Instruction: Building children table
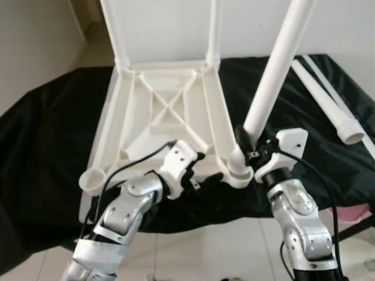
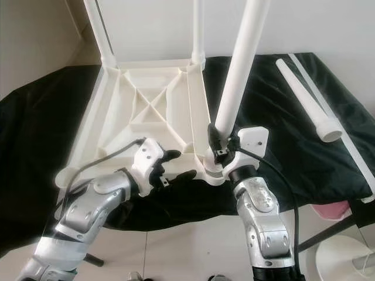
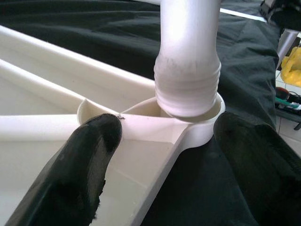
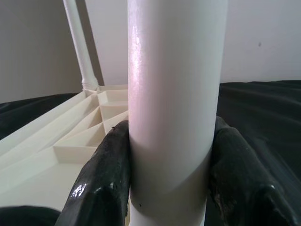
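Right gripper (image 2: 225,149) fingers pinch the white plastic tube leg (image 2: 237,76), tilted toward one o'clock in the upturned white plastic tabletop's (image 2: 146,111) corner socket (image 3: 207,120); it may cross-thread. Left gripper (image 2: 176,167) fingers spread beside the socket.

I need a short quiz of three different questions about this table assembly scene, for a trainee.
1. True or false: the right gripper is shut on a leg.
2. How many legs stand in the tabletop sockets? A) one B) three C) four
3. Fill in: one loose leg lies on the black ____.

Key: 1 true; 2 B; 3 cloth. The left gripper is open beside the socket.
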`<state>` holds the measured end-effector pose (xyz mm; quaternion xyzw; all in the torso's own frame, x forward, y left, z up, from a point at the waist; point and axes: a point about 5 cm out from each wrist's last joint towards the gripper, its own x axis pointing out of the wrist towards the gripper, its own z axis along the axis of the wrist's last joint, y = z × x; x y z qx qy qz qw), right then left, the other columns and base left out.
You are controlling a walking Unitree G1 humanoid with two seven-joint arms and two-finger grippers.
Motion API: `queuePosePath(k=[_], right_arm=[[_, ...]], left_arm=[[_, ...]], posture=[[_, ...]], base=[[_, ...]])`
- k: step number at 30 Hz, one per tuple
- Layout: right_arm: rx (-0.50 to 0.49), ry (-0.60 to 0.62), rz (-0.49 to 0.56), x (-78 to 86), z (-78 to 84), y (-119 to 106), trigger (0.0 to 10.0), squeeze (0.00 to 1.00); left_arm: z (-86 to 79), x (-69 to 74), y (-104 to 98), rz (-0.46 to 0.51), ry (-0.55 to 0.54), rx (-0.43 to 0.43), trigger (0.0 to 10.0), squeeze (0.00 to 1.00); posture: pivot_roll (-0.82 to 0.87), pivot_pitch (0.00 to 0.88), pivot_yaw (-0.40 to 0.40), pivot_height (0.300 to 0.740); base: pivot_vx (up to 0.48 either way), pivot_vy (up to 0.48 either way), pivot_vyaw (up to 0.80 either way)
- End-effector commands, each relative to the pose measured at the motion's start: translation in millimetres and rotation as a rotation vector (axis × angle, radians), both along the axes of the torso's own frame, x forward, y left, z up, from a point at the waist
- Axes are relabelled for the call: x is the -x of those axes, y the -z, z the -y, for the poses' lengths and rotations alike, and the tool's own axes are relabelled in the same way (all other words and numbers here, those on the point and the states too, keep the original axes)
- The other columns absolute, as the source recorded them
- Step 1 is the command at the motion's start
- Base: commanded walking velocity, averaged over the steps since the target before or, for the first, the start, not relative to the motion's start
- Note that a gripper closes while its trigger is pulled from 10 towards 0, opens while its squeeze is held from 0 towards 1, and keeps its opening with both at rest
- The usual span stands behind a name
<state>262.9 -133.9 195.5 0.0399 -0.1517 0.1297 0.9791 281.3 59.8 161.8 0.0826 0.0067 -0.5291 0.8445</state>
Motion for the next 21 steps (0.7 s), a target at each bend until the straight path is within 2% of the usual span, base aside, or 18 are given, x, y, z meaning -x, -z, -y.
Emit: queuePosePath(k=[1, 21], right_arm=[[0.018, -0.005, 0.002, 4.1, 1.3, 0.4, 10.0, 0.0], [0.041, 0.001, -0.022, 7.4, 5.2, 5.9, 10.0, 0.0]], left_arm=[[-2.6, 2.2, 1.3, -0.006, 0.009, -0.02, 10.0, 0.0], [-6.2, 1.4, -0.6, -0.009, -0.002, -0.026, 10.0, 0.0]], posture=[[-0.08, 0.105, 0.017, 0.74], [-0.07, 0.11, 0.016, 0.74]], base=[[0.0, 0.0, 0.0], [0.0, 0.0, 0.0]])
